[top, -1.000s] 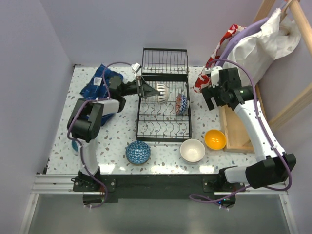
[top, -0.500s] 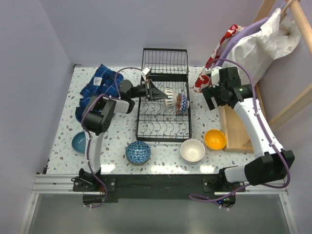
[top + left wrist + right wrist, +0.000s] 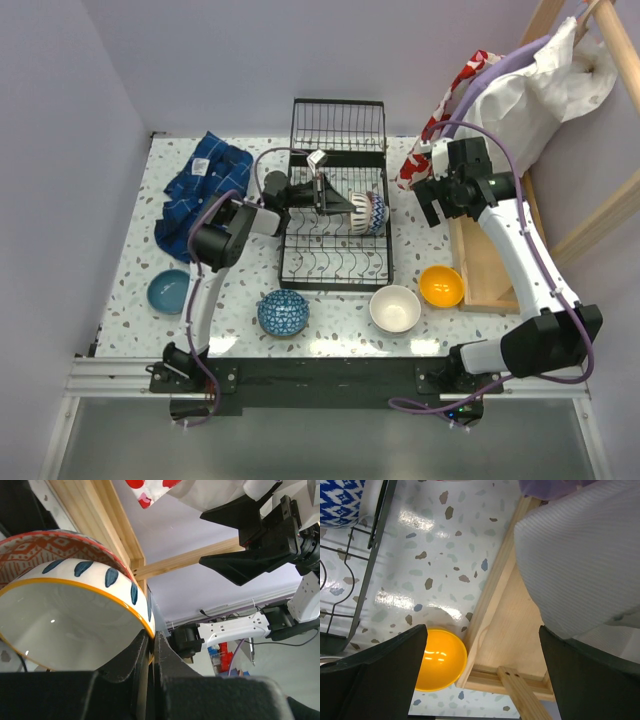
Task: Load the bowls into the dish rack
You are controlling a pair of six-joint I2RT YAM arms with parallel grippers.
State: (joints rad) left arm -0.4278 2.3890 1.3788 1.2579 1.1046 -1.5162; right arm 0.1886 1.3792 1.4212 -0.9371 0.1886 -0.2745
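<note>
The black wire dish rack (image 3: 335,255) stands mid-table. My left gripper (image 3: 345,203) reaches over it, shut on the rim of a white bowl (image 3: 358,210) with blue drops and an orange edge. In the left wrist view the fingers (image 3: 165,655) pinch that rim at the left gripper (image 3: 151,641), and the white bowl (image 3: 65,615) leans against a red-patterned bowl (image 3: 50,545) standing in the rack (image 3: 375,212). On the table lie a teal bowl (image 3: 168,291), a blue patterned bowl (image 3: 283,312), a plain white bowl (image 3: 395,308) and an orange bowl (image 3: 441,286). My right gripper (image 3: 440,200) hangs open, empty (image 3: 482,675).
A wooden tray (image 3: 480,270) lies along the right edge, the orange bowl (image 3: 437,660) touching its corner (image 3: 505,615). A white cloth bag (image 3: 530,90) and a wooden frame rise behind it. A blue cloth (image 3: 205,175) lies at the back left.
My left gripper has carried the white bowl rightward across the rack until it rests against the red-patterned bowl. The arm's move uncovered the teal bowl. The right arm has stayed put.
</note>
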